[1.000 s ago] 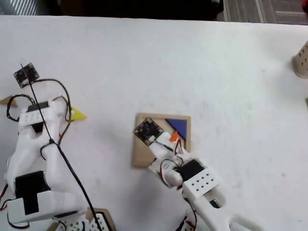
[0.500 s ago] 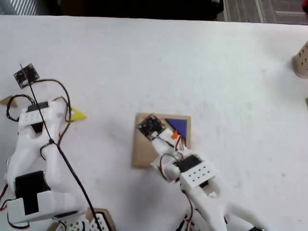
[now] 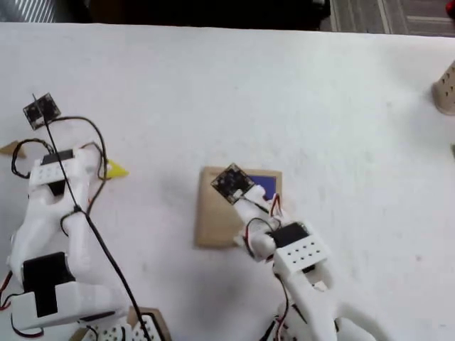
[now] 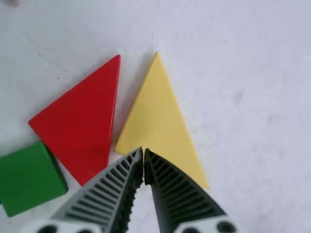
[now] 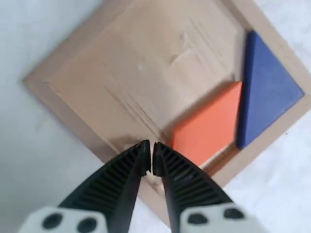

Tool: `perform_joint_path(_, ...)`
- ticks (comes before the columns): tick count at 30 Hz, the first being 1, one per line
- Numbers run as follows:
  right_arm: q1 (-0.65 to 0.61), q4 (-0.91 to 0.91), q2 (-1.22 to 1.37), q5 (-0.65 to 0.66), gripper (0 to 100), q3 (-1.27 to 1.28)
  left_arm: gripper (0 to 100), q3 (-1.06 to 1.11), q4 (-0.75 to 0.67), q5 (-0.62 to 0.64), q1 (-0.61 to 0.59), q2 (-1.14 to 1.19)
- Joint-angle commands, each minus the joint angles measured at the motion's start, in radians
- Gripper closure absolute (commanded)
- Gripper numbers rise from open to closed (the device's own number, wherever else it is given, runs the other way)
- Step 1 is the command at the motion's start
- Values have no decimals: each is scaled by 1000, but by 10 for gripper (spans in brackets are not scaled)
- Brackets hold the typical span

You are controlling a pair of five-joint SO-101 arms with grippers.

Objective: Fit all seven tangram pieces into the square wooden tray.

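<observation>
Right wrist view puts the right claw (image 5: 149,158) nearest to us: its two fingers are pressed together and carry nothing. It hangs over the near rim of the square wooden tray (image 5: 136,73). Just behind the tips the orange piece (image 5: 206,128) lies in the tray, and one of its edges touches the blue triangle (image 5: 265,94), which sits against the far corner. Most of the tray floor is bare, so we judge that the task is at an early stage.

On the other side, the left claw (image 4: 143,158) is clenched too and empty. It is above a corner of the yellow triangle (image 4: 158,121). The red triangle (image 4: 80,126) lies just beside the yellow one with a thin gap between them, and the green square (image 4: 29,177) is near the red one. All three are flat on the white desk (image 4: 243,73), well apart from the tray.

We see some dangers from here. If the right claw goes lower while it is shut, it may push the orange piece away from the blue triangle, or move the whole tray, because nothing seems to fix the tray to the desk. The left claw must first open. The pieces are thin and flat, so a finger can slip over the yellow edge, and the finger on the red side may push the red triangle away.
</observation>
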Motion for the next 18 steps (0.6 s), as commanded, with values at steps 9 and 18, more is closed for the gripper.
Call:
perform_joint_path(9,-36,-154,-131,-264,978,-8,976,-40,5,-12,30,-2)
perform_joint_path(18,-4,-329,147,-242,978,-34,976,-38,5,-12,30,-2)
